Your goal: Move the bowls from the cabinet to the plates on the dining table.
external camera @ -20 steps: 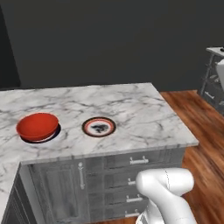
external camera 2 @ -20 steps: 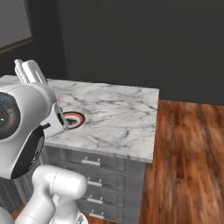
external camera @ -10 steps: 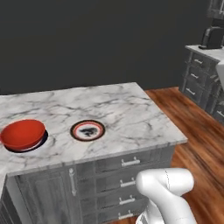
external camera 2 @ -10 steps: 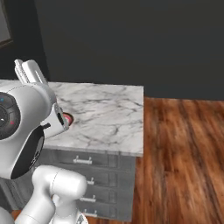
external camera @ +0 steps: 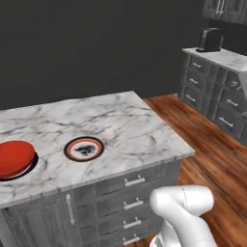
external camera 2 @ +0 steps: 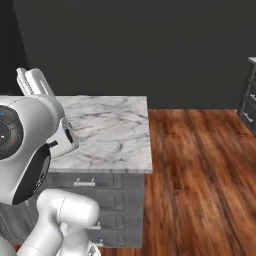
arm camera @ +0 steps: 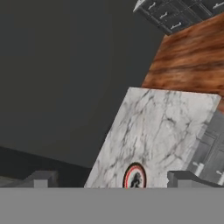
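A glossy red bowl (external camera: pixel 14 158) sits at the left edge of the marble dining table (external camera: pixel 130 125), on a plate whose dark rim (external camera: pixel 25 171) peeks out under it. To its right lies a bare plate with a reddish edge (external camera: pixel 84 148), seen again low in the hand view (arm camera: pixel 134 177). My gripper (arm camera: pixel 111 181) hangs open above the table with nothing between its fingertips (arm camera: pixel 41 178). Part of a dark grey wall cabinet with silver handles (external camera: pixel 224 7) shows in the top right corner.
A marble counter with grey drawers (external camera: pixel 217 91) stands at the right and carries a dark appliance (external camera: pixel 211 39). Wooden floor (external camera 2: pixel 200 170) lies between it and the table. A dark wall rises behind the table. Drawers line the table's front (external camera: pixel 130 193).
The whole picture has shifted: the camera has swung right, so the table, bowl and plate now sit further left. The counter with drawers has come into view. The gripper stays open.
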### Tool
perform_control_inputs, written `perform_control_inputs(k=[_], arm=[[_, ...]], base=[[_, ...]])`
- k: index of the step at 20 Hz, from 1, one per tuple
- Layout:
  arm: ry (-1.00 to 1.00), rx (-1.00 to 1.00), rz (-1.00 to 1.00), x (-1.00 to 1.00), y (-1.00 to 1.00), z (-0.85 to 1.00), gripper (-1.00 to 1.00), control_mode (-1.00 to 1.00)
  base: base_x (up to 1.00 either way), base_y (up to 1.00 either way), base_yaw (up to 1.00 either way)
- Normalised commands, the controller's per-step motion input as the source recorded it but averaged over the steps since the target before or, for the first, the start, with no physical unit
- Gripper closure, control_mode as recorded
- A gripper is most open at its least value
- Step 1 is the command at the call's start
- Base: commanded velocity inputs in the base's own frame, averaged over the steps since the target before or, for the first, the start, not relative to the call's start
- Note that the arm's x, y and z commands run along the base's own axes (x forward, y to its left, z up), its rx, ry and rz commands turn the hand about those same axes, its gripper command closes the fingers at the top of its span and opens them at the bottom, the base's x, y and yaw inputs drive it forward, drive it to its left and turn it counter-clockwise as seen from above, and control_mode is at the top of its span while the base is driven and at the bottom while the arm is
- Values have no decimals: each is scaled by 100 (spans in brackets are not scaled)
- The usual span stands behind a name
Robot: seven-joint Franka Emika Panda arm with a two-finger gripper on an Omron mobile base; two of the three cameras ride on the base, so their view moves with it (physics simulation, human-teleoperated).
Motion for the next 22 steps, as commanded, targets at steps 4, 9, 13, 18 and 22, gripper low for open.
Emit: perform_control_inputs(k=[4,9,13,18,22], arm=[[0,0,0,0,0,0,-100,100],[0,0,0,0,0,0,-100,100],[0,0,0,0,0,0,-100,100],[0,0,0,0,0,0,-100,100],[0,0,0,0,0,0,-100,100]], base=[[0,0,-25],[0,0,-25],[0,0,-25],[0,0,-25],[0,0,-25]])
